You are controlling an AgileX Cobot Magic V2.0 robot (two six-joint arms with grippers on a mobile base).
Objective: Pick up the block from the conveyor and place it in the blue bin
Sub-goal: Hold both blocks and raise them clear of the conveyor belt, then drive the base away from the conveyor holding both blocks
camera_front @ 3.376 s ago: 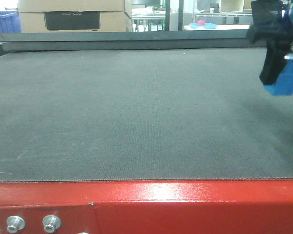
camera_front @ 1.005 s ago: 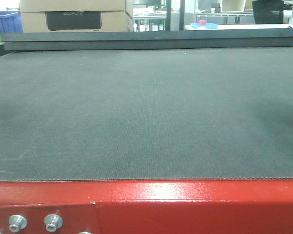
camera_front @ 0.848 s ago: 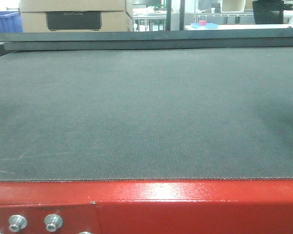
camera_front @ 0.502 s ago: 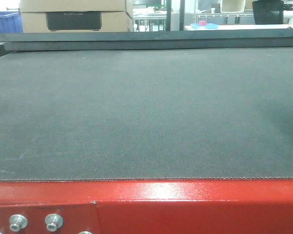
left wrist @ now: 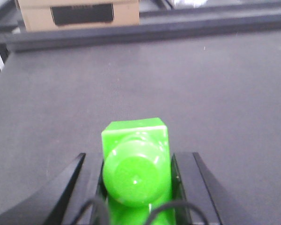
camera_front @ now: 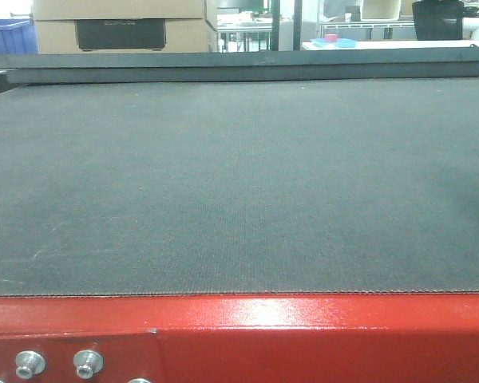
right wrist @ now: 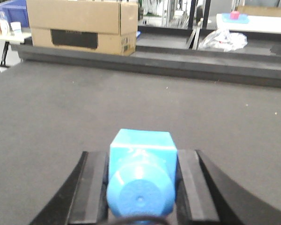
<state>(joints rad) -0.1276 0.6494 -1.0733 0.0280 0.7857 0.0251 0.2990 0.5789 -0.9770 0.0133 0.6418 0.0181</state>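
Block (right wrist: 140,174) sits clamped in my right claw (right wrist: 140,158) above the conveyor (right wrist: 56,103), knob toward my wrist, cube base pointing away. My left claw (left wrist: 136,161) grips a green block (left wrist: 136,176). A blue bin (right wrist: 9,7) shows far left, past the cardboard box (right wrist: 79,23); I judge my carry heads there.

"What is at the back of the room?"

"A big brown cardboard box (camera_front: 120,24) with a dark hole in its side."

"And on the right?"

"A white table (camera_front: 407,44), far away. A blue tray (camera_front: 341,42) sits on it, with a small pink thing (camera_front: 330,37) in the tray. A black chair (camera_front: 437,17) is near."

"Anything else?"

"A dark post (camera_front: 286,24) stands in the middle. A crumpled clear bag (right wrist: 222,40) lies close to it. The light is bright back there."
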